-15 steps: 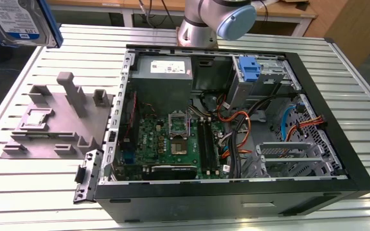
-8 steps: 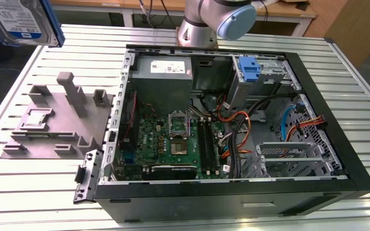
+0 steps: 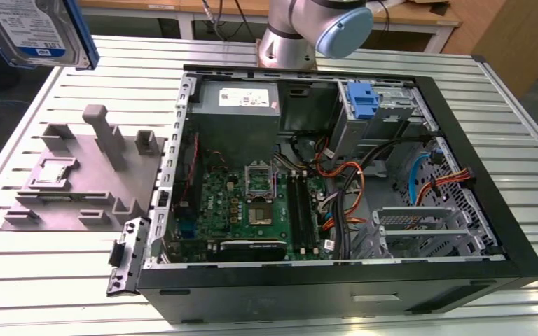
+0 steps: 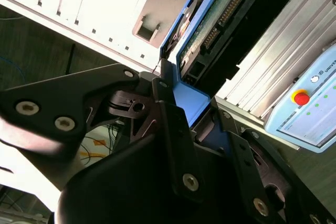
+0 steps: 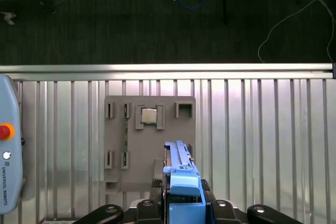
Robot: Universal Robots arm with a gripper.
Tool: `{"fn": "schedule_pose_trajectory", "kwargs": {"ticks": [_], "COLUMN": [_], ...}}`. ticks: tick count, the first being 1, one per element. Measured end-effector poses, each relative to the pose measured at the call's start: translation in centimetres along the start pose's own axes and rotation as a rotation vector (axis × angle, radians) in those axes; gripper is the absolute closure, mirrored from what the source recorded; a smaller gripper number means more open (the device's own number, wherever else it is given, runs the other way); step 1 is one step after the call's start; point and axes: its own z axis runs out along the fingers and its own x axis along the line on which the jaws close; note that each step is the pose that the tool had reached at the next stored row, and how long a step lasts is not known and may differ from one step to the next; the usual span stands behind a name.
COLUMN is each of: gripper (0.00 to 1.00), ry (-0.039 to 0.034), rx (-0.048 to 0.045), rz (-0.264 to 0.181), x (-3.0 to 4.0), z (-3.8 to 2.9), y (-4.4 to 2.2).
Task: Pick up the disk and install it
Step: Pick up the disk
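One disk (image 3: 31,28), clamped edge-on in the tool (image 5: 182,203), hangs high over the grey holder (image 3: 82,189) on the desk (image 3: 45,280), with the open computer case (image 3: 325,287) off toward the exterior view's right.

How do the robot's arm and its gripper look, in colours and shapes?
The arm is a silver-grey tube with a rounded light blue cap at its joint. The gripper is black, built of angular linkage bars fastened with silver screws.
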Motion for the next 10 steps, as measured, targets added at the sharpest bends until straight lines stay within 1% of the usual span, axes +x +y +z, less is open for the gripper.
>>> {"fn": "schedule_pose_trajectory", "kwargs": {"ticks": [3,4,8,10], "gripper": [0.64,0.64,0.64,0.64], "ry": [0.0015,0.0019,0.0025,0.0027], "rx": [0.0003,0.0003,0.0002,0.0002], "rz": [0.0,0.0,0.0,0.0], "x": [0.41,0.46,0.48,0.47], "z": [-0.01,-0.01,-0.02,-0.02], "y": [-0.04,-0.14,-0.93,-1.0]}}
